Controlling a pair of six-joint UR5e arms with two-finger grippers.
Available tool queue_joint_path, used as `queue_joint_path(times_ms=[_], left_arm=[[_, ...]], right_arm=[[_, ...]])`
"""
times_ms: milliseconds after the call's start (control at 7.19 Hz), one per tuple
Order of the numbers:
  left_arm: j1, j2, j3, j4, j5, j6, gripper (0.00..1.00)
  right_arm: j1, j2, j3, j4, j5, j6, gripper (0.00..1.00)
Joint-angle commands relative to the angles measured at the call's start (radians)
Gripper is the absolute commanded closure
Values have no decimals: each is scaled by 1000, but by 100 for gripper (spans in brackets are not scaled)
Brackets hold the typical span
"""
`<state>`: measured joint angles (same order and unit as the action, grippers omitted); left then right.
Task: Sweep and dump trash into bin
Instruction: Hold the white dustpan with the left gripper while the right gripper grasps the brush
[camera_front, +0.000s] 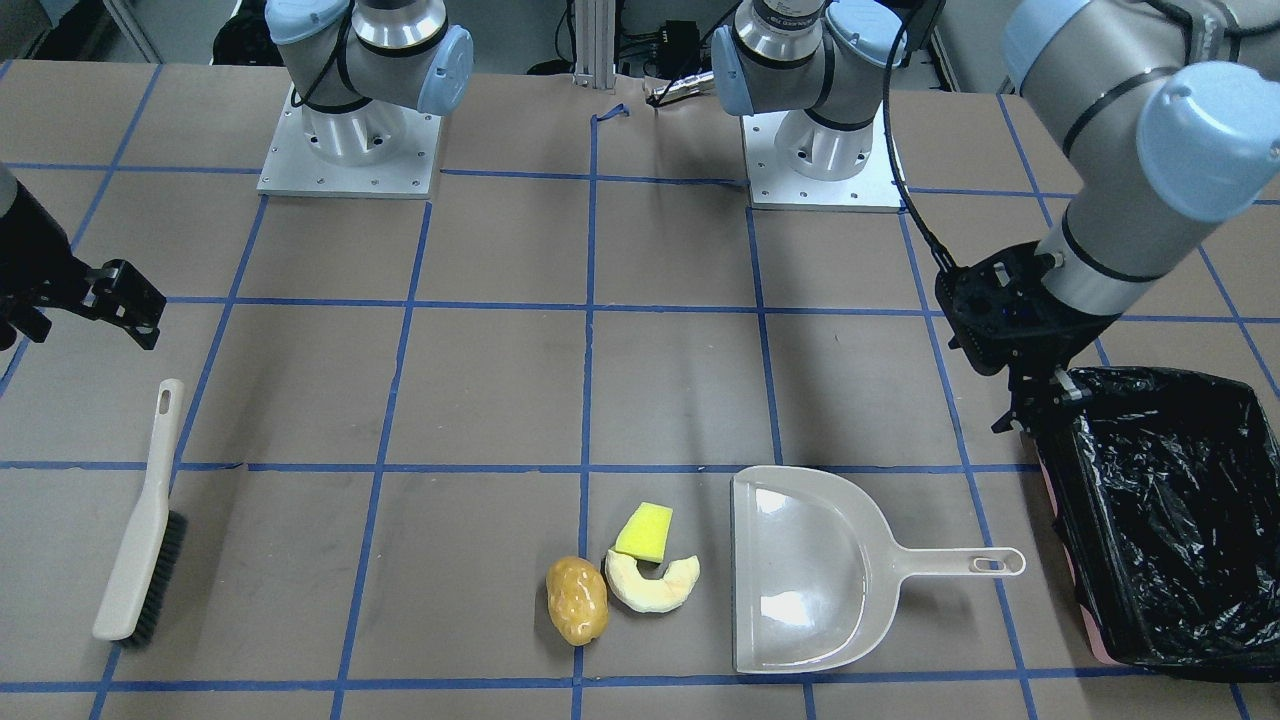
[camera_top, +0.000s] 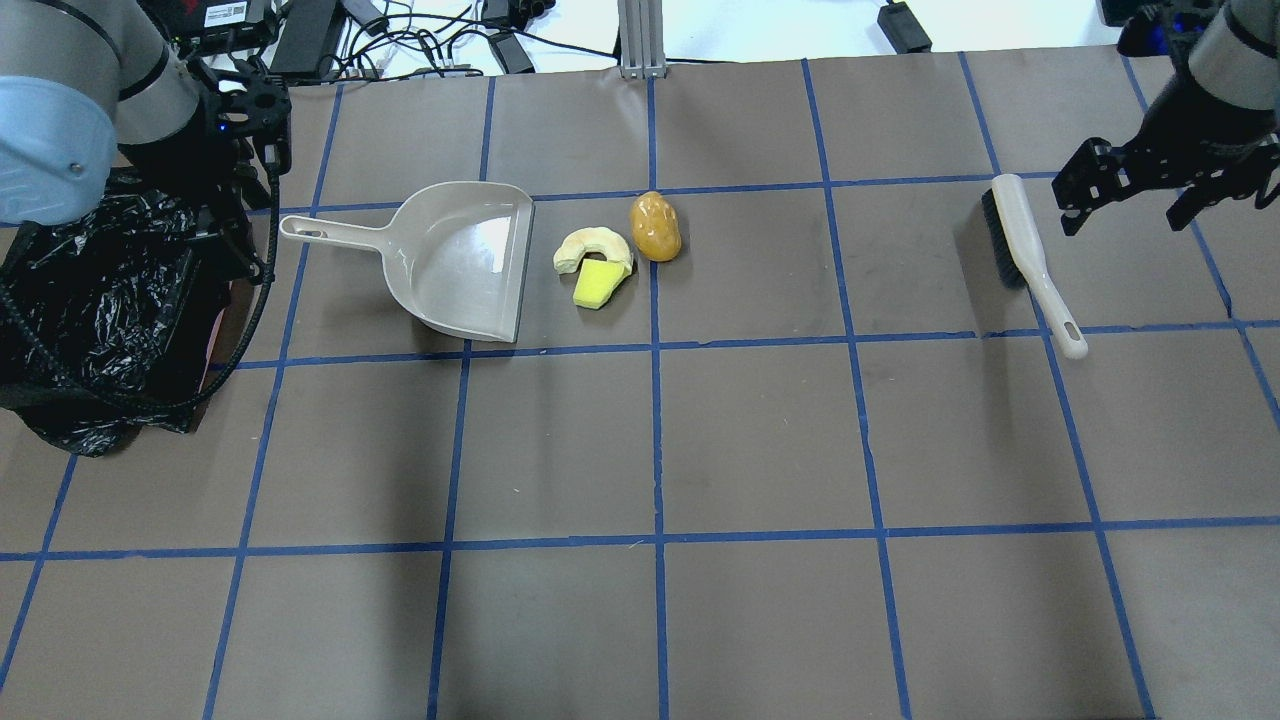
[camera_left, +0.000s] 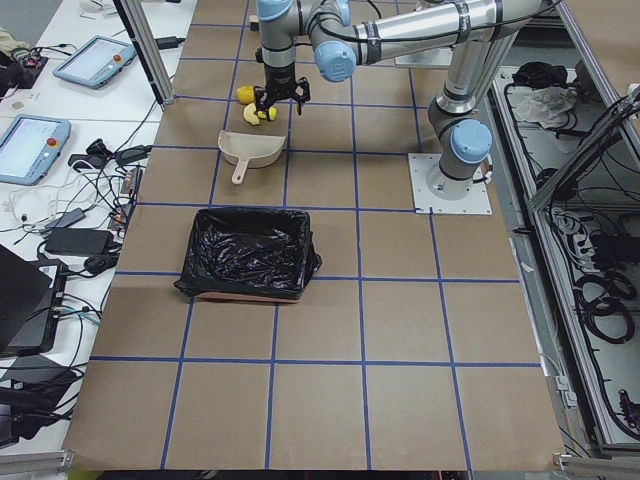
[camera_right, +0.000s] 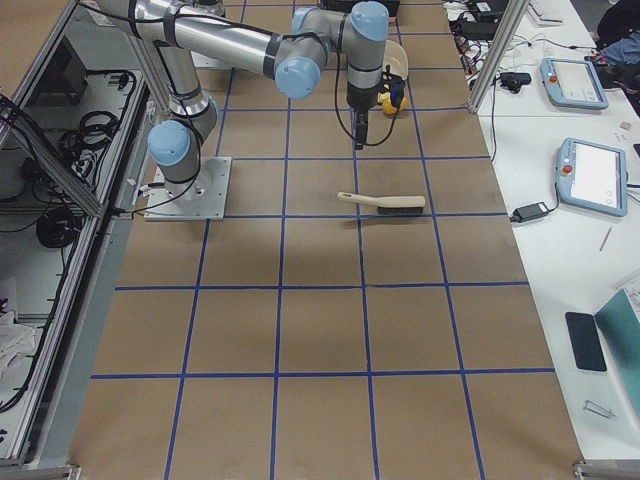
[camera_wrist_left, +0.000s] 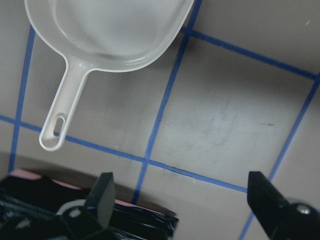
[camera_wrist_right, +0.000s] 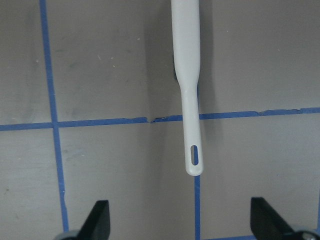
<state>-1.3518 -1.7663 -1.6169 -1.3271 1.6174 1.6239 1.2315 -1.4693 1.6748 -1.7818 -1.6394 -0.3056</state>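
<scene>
Beige brush (camera_top: 1025, 255) lies near the table's right edge, its long axis running from the far edge toward the robot and its handle end nearer the robot. Your right gripper (camera_top: 1128, 205) hovers just beside it, spread wide and empty. The sponge (camera_top: 597, 285), fruit slice (camera_top: 590, 248) and potato (camera_top: 656, 226) sit at the dustpan (camera_top: 460, 255) mouth, on the brush's side, so you would sweep leftward. The left gripper (camera_wrist_left: 181, 195), also wide and empty, hangs by the bin (camera_front: 1180, 375) at the left edge.

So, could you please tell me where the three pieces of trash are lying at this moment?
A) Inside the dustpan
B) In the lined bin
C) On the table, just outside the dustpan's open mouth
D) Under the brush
C: the sponge block, fruit slice and potato-like oval rest on the table beside the empty dustpan.
</scene>
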Motion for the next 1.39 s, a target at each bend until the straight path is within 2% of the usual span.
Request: queue_joint_path(times_ms=[0,278,417,695,834,1251], left_arm=[[35,-100,0,83,-1,113,4],[43,-160,-1,149,-2,154,3],[43,-185,5,170,-22,154,3],[42,-223,87,166,-47,157,4],[42,-254,101,169,-85,157,4],[11,-304,107,216,-79,149,4]], right_arm=[[-56,85,20,-36,-5,-39,0],[-86,136,92,-154,3,-137,1],[-86,139,111,-172,9,-132,1],[-75,159,112,-169,13,-130,1],[-75,196,114,-173,10,-133,1],[-72,234,114,-173,13,-116,8]])
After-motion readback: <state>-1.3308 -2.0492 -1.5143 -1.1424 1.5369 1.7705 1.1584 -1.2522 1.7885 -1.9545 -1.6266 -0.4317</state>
